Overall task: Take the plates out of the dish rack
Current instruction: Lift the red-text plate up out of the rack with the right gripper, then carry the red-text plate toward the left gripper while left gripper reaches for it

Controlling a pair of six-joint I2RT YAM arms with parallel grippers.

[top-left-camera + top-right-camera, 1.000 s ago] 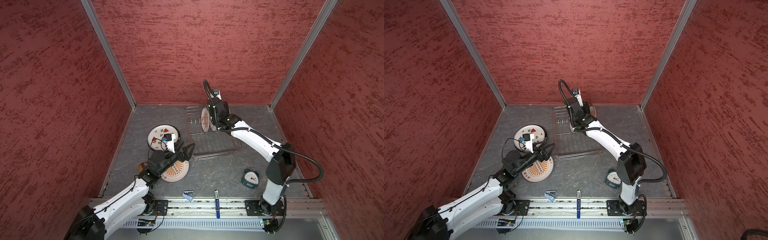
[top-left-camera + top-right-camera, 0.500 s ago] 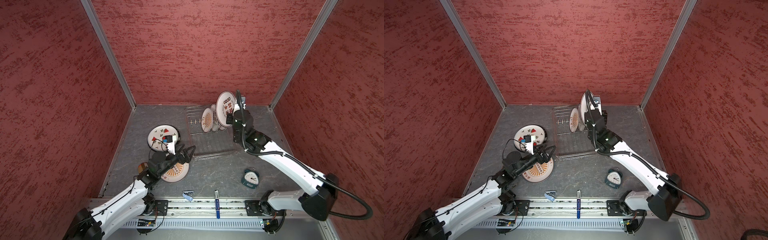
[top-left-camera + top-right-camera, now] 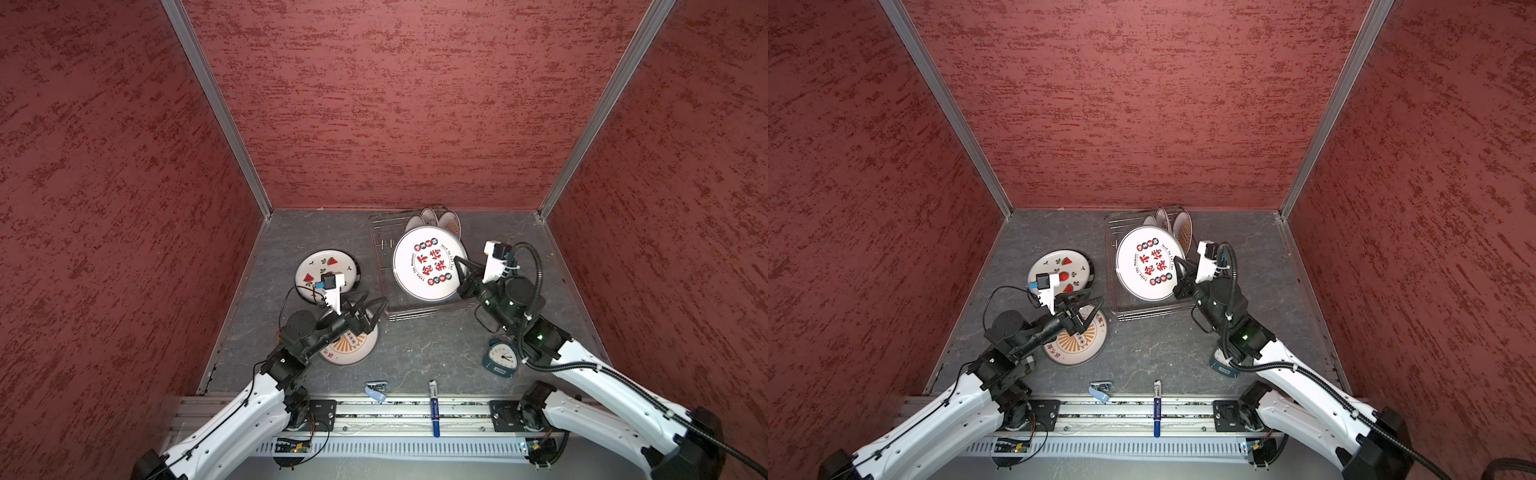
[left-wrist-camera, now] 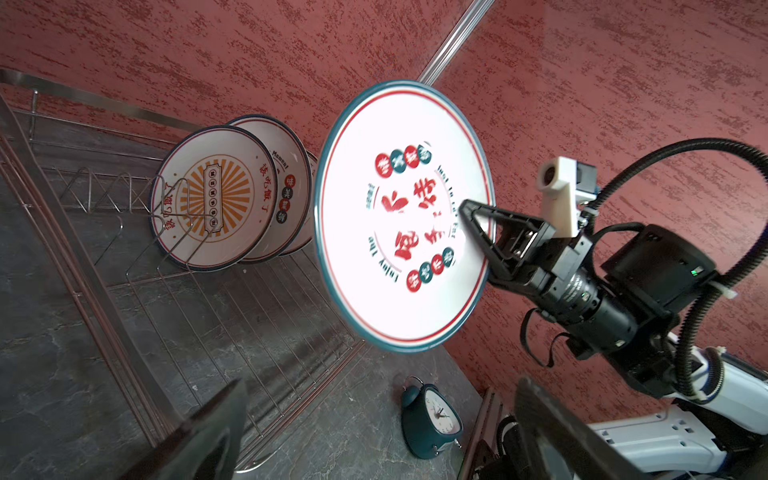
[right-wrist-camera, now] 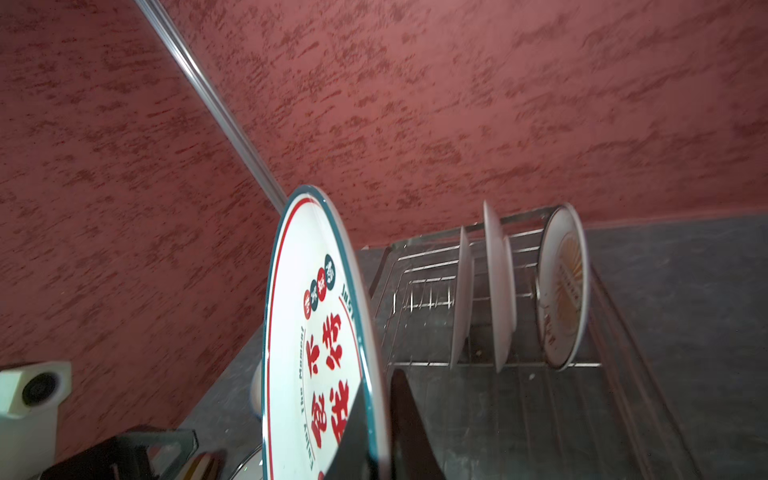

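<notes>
My right gripper (image 3: 459,266) (image 5: 376,415) is shut on the rim of a white plate (image 3: 430,270) (image 3: 1148,268) (image 4: 399,216) (image 5: 316,332) with red Chinese characters. It holds the plate tilted in the air above the dish rack (image 3: 380,249) (image 4: 257,307). Three more plates (image 3: 451,224) (image 5: 498,286) stand upright at the rack's far end, the nearest of them an orange sunburst one (image 4: 212,199). My left gripper (image 3: 374,301) (image 4: 380,390) is open and empty over a sunburst plate (image 3: 349,353) lying flat on the table. A watermelon plate (image 3: 320,266) lies behind it.
A teal alarm clock (image 3: 500,357) (image 4: 432,419) stands on the table under my right forearm. A blue pen (image 3: 433,405) and a small blue clip (image 3: 376,390) lie at the front edge. Red walls close in the back and both sides.
My right arm has drawn the character plate out of the rack and swung it toward the front, its face now turned upward. The left arm has barely moved.
</notes>
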